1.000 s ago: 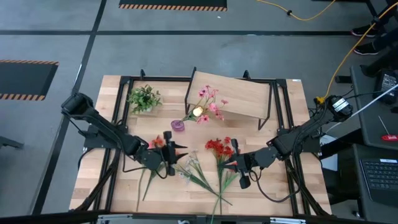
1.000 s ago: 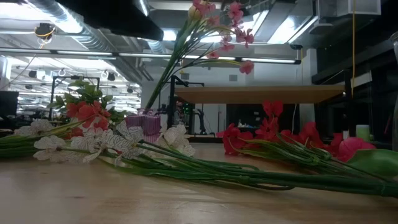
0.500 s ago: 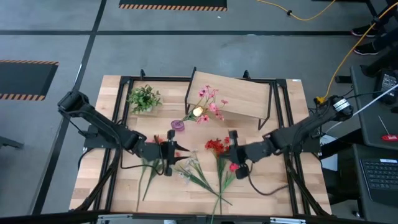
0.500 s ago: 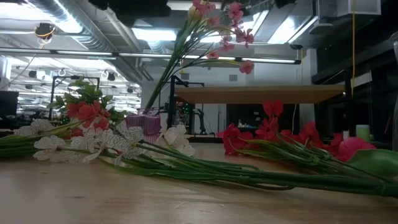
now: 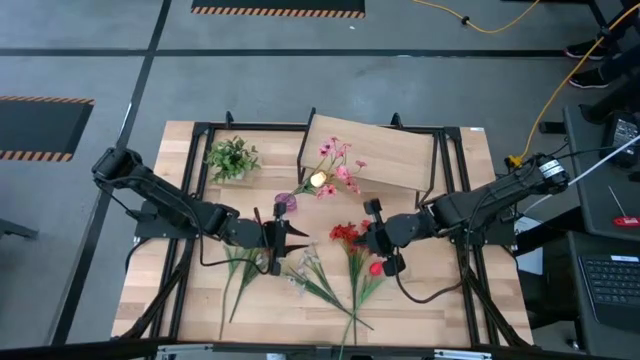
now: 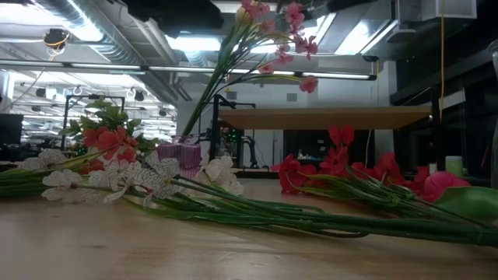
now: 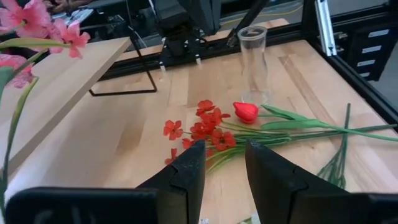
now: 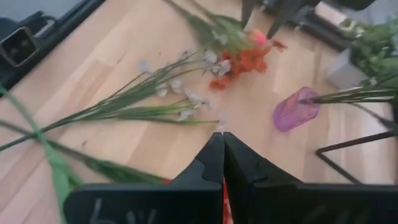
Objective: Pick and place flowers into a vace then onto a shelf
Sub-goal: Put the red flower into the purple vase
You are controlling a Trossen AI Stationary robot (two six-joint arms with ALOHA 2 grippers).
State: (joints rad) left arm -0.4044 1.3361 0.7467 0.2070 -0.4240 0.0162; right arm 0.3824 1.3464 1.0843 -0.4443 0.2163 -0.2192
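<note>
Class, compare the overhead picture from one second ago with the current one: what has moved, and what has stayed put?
The right gripper has moved toward the table's middle. The left gripper, fingers open, stayed by the orange-red blooms. The right gripper, fingers shut, slid away from the front edge, to the red flowers. The white flowers, purple vase, light-wood shelf and bushy green plant are unmoved.

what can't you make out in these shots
1. Low view: the right gripper is out of the frame; only part of the left gripper shows.
2. Right wrist view: whether the right gripper pinches a stem; its shut jaws cover the spot.
3. High view: the clear glass vase cannot be found near the right arm.
4. Low view: the purple vase base is hidden behind the flowers.
</note>
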